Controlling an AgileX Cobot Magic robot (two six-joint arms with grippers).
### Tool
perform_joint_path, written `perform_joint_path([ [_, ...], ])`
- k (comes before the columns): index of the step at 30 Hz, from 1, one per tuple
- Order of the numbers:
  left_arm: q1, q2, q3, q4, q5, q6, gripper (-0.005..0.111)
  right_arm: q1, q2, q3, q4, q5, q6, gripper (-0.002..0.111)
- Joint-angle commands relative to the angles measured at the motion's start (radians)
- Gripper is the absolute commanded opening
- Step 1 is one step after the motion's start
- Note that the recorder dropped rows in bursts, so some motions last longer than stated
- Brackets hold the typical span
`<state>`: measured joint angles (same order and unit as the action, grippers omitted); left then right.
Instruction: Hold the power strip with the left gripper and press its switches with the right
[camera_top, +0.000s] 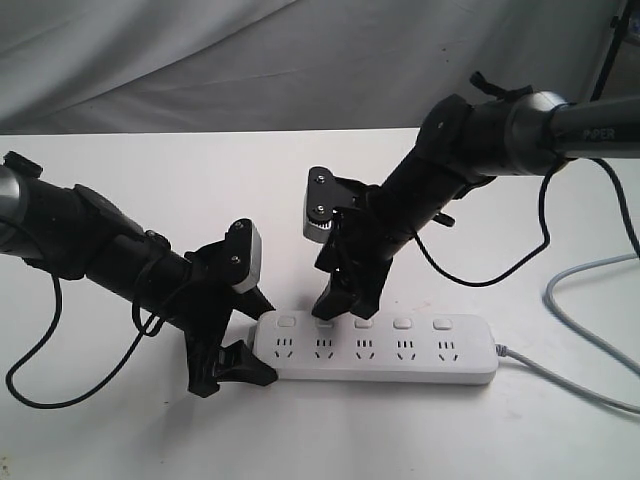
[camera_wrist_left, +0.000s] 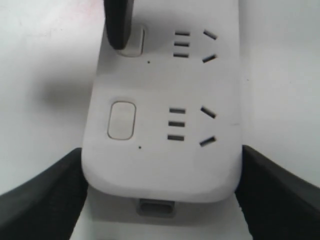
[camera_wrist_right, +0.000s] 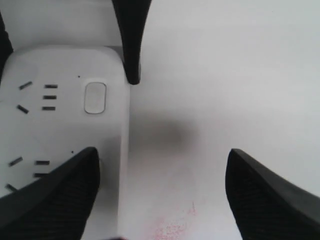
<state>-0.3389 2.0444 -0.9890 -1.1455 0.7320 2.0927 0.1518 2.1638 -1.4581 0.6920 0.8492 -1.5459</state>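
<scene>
The strip (camera_top: 380, 350) lies flat on the tabletop (camera_top: 400, 440), its cordless end clamped across its width by the left pincer (camera_top: 255, 340), while the right pincer (camera_top: 347, 300) stands partly open above it, one finger on the second switch (camera_top: 325, 323) from that clamped end.

White lettering "PIPER", on the right arm (camera_top: 592, 133) black link, nothing else legible

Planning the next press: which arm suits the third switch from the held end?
Right. The right gripper has one jaw tip on the second switch, next to the third switch; the left gripper clamps the end of the power strip, steadying it.
</scene>
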Motion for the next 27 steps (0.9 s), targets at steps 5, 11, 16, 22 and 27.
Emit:
perform_joint_path([
  [5, -0.003, 0.001, -0.006, -0.004, -0.026, 0.001, 0.0, -0.001, 0.007, 0.007, -0.002, -0.009, -0.013, 0.066],
  [11, -0.003, 0.001, -0.006, -0.004, -0.026, 0.001, 0.0, -0.001, 0.007, 0.034, -0.007, -0.02, -0.045, 0.066],
  [16, -0.003, 0.001, -0.006, -0.004, -0.026, 0.001, 0.0, -0.001, 0.007, 0.065, -0.012, -0.082, -0.076, 0.066],
  [22, -0.003, 0.001, -0.006, -0.004, -0.026, 0.001, 0.0, -0.001, 0.014, 0.065, -0.029, -0.076, -0.076, 0.066],
  [27, -0.003, 0.001, -0.006, -0.004, -0.026, 0.001, 0.0, -0.001, 0.055, 0.065, -0.047, -0.06, -0.099, 0.066],
])
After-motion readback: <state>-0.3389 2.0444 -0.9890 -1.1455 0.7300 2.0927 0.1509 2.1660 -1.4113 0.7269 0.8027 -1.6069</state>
